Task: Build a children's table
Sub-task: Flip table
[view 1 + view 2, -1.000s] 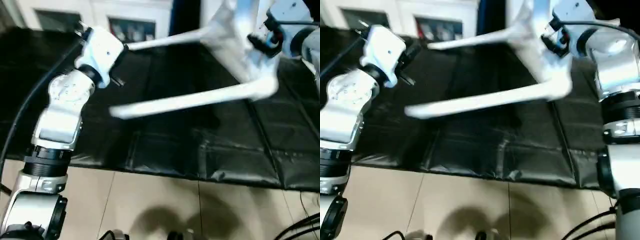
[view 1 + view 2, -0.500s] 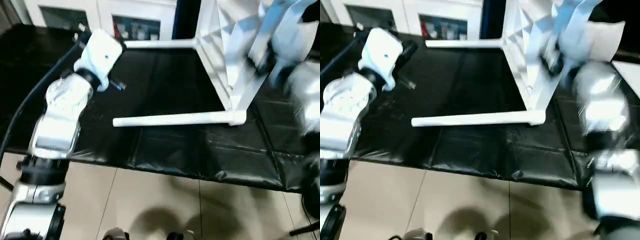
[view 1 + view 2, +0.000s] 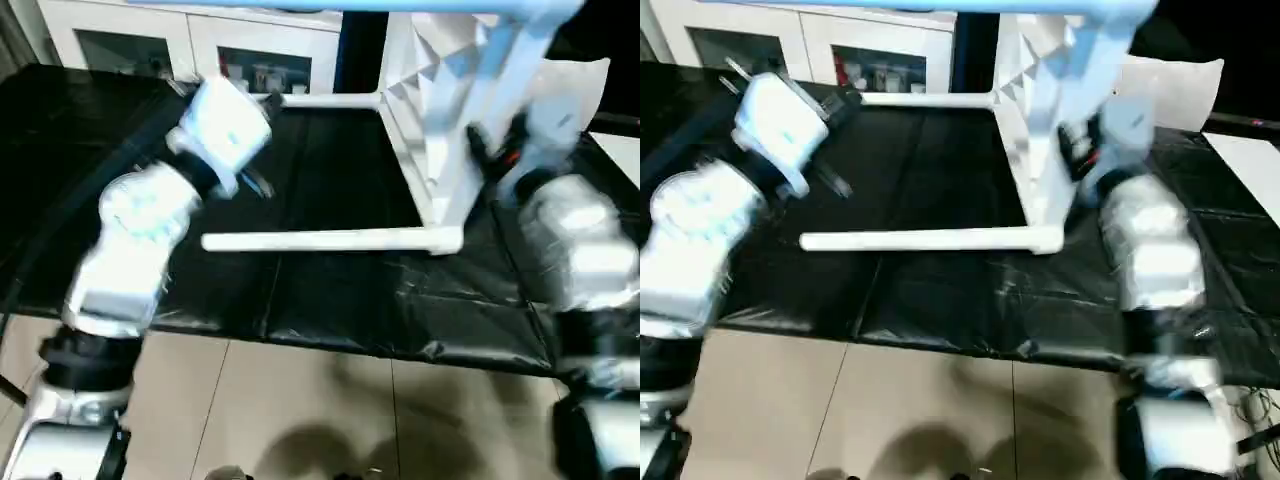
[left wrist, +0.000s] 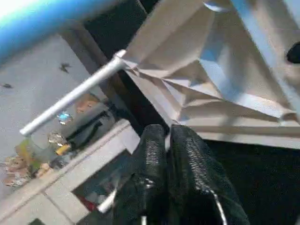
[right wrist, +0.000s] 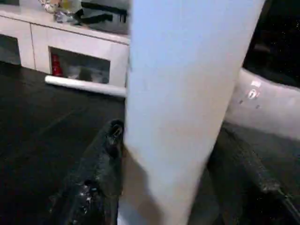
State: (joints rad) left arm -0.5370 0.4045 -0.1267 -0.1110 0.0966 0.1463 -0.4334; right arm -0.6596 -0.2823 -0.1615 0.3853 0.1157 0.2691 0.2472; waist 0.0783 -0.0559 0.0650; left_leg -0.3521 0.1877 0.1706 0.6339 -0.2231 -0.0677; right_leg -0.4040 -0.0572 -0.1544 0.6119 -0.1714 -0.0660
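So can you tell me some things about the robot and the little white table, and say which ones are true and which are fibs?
1. The children's table stands upright on all four legs. False: it is tipped on its side on the black work table, two legs lying level.
2. The left gripper is pinched shut with nothing in it. True.
3. The right gripper has the white tabletop's edge between its fingers. True.
4. The work table is covered in red. False: the cover is black.
5. A white cabinet with glass doors stands behind the work table. True.
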